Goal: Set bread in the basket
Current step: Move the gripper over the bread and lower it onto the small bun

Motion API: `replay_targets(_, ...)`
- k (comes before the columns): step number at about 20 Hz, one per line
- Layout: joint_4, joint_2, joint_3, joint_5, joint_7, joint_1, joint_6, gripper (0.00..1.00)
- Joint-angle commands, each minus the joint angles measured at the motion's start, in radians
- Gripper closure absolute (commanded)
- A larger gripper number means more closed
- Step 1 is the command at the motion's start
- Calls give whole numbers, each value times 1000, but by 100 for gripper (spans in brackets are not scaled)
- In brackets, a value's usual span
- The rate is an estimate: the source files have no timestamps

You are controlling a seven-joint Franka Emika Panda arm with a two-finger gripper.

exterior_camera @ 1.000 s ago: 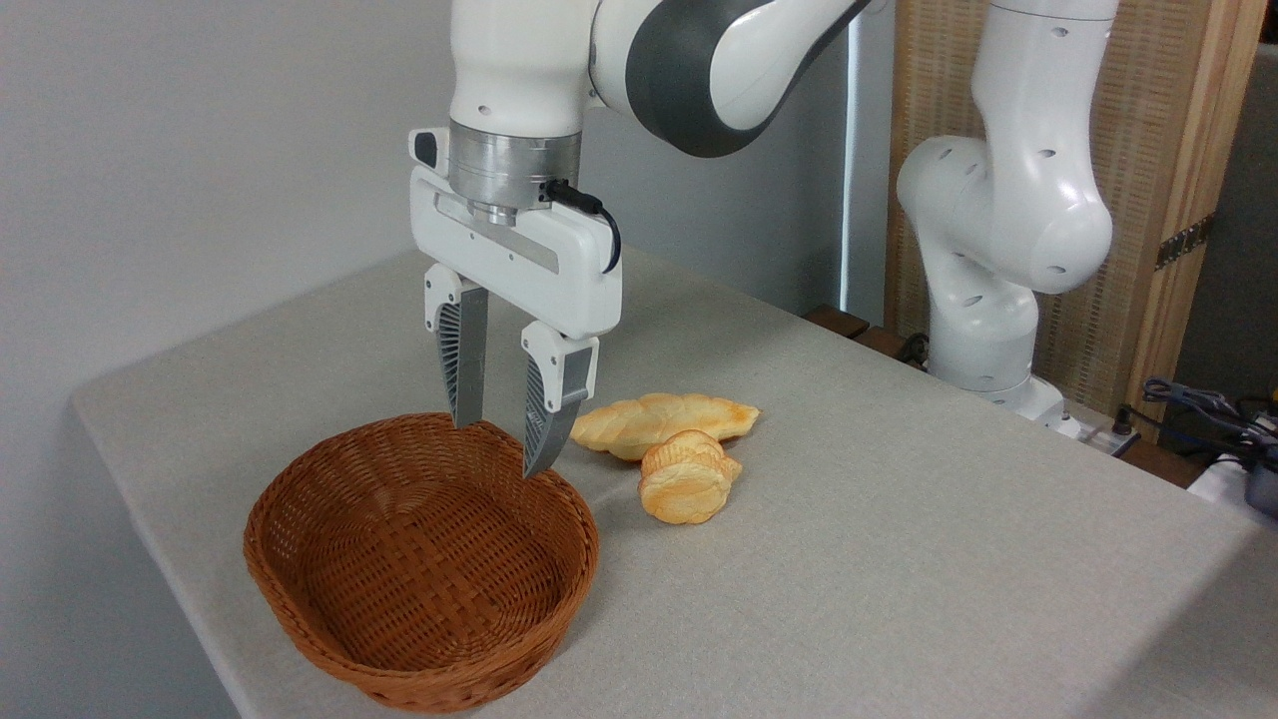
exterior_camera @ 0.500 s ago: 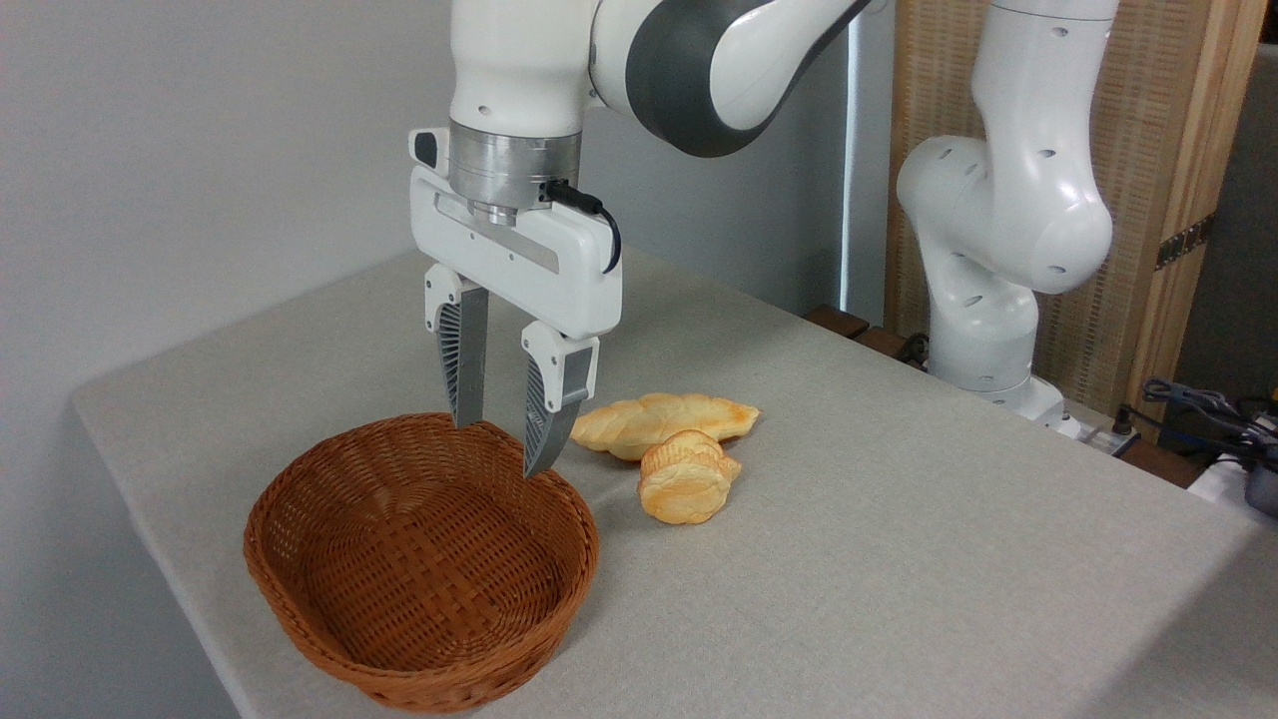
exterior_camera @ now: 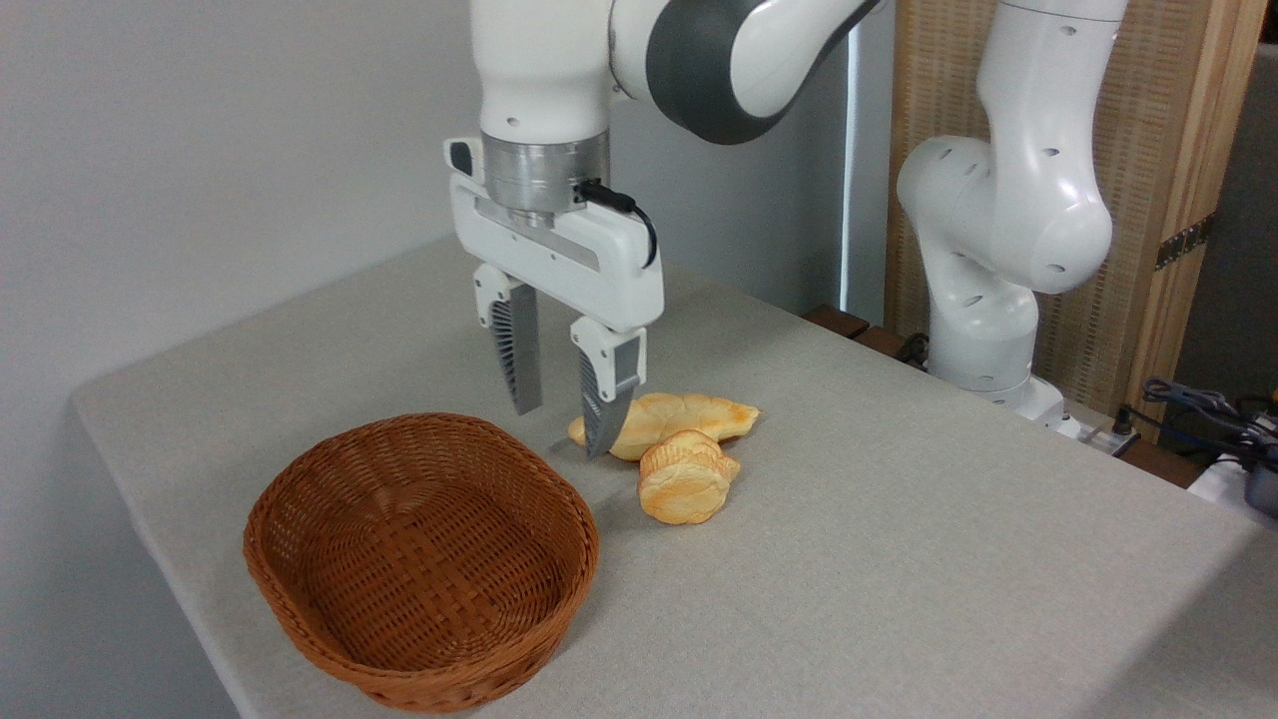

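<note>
1. The white two-finger hand of the Panda arm hangs above the bench with its ribbed grey fingers spread apart and nothing between them, pointing straight down.
2. The bread, a small round lumpy golden-yellow bun with browned ridges, sits on the bench to the right of the hand and a little nearer the camera, touching or almost touching the longer braided golden loaf behind it.
3. The right fingertip overlaps the loaf's left end in this view; whether it is above the loaf or in front of it is hard to say from one camera.
4. The bun is roughly round, so it offers no strong long axis. My judgement is that the hand needs to travel right and toward the camera, then descend, taking care not to close on the loaf instead.
5. The oval brown woven wicker basket stands empty to the lower left of the hand, near the bun but apart from it.
6. The bench carries a pale grey cloth-like covering. Behind it are a plain light wall, a wooden-framed woven panel and the arm's white base.
</note>
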Motion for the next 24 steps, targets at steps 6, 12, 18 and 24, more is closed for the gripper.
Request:
replay_targets(6,-72,-53,52,-1,381,9,-84,0)
replay_targets(12,-94,-52,113,-2,630,7,-139,0)
replay_targets(18,-117,-38,116,-2,754,7,-165,0)
replay_targets(24,-117,-23,116,-2,768,-2,-125,46)
